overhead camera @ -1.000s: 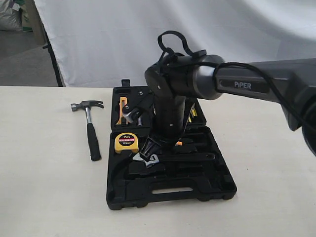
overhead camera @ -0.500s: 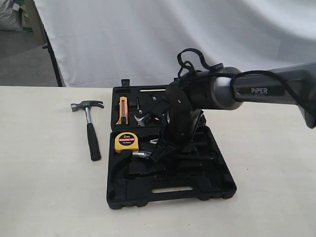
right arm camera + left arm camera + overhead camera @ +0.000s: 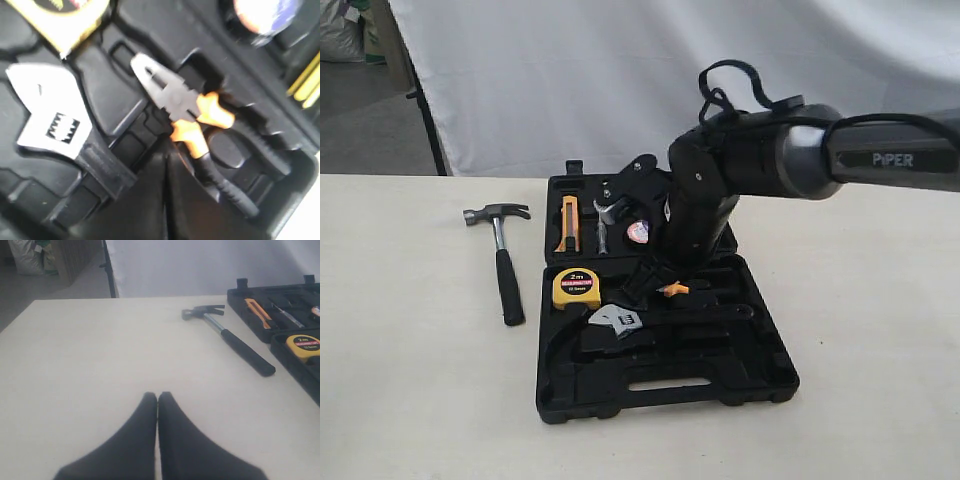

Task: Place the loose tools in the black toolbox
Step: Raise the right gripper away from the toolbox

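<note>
– Black toolbox (image 3: 740,388), open flat on the pale surface (image 3: 420,400). Where's the wrench?
– Wrench (image 3: 617,320): inside the case, near half. Silver head to the left, just right of and nearer than the yellow tape measure (image 3: 577,288). Black handle runs right.
– Tape roll?
– Tape roll (image 3: 638,232): far half of the case, bluish label showing, just left of the right arm (image 3: 760,160). Only a blur in the right wrist view.
– Hammer?
– Hammer (image 3: 504,262): outside the case, on the surface to its left, apart from it. Steel head at the far end, black handle pointing near. Nothing touches it.
– Right fingers?
– Right fingers (image 3: 147,205): pressed together, nothing between them. They hang over the near half, tips just beside the orange-handled pliers (image 3: 200,115), with the wrench head on the other side. Cannot tell whether the tips touch the plastic.
– Left?
– Left fingers (image 3: 132,450): pressed together as well, empty, above bare surface. The hammer and the left edge of the case show ahead of them.
– Anything else in the case?
– Orange utility knife (image 3: 568,222), far half, left side. A white sheet (image 3: 520,80) hangs behind the surface.
</note>
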`<action>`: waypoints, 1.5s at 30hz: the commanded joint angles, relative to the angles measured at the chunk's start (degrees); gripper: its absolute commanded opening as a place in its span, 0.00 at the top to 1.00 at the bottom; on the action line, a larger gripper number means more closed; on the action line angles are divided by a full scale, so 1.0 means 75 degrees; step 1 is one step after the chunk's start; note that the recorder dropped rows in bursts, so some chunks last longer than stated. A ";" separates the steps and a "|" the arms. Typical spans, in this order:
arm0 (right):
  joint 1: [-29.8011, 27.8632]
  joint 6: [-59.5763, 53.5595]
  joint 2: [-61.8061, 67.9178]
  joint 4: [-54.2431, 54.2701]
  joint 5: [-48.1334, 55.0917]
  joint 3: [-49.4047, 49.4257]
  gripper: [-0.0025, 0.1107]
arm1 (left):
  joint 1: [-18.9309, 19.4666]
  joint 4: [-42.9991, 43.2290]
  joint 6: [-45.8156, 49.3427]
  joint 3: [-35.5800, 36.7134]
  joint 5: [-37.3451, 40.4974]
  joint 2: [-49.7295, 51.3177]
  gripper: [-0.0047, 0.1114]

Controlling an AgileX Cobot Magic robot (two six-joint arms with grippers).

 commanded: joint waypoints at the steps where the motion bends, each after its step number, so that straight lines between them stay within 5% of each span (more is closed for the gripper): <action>1: -0.0047 -0.0023 -0.0106 0.0341 -0.0055 0.0001 0.97 | 0.0193 0.0034 -0.0037 -0.0020 -0.0055 -0.0024 0.95; 8: -0.0029 -0.0010 0.1199 0.0650 0.0128 0.0001 0.97 | 0.0193 0.0034 -0.0037 -0.0020 -0.0055 -0.0024 0.95; 21: -0.0029 0.0022 -0.0525 0.0727 -0.0019 0.0001 0.97 | 0.0193 0.0034 -0.0037 -0.0020 -0.0055 -0.0024 0.95; 45: -0.0029 0.0022 0.0987 0.1461 0.0172 0.0001 0.97 | 0.0193 0.0034 -0.0037 -0.0020 -0.0055 -0.0024 0.95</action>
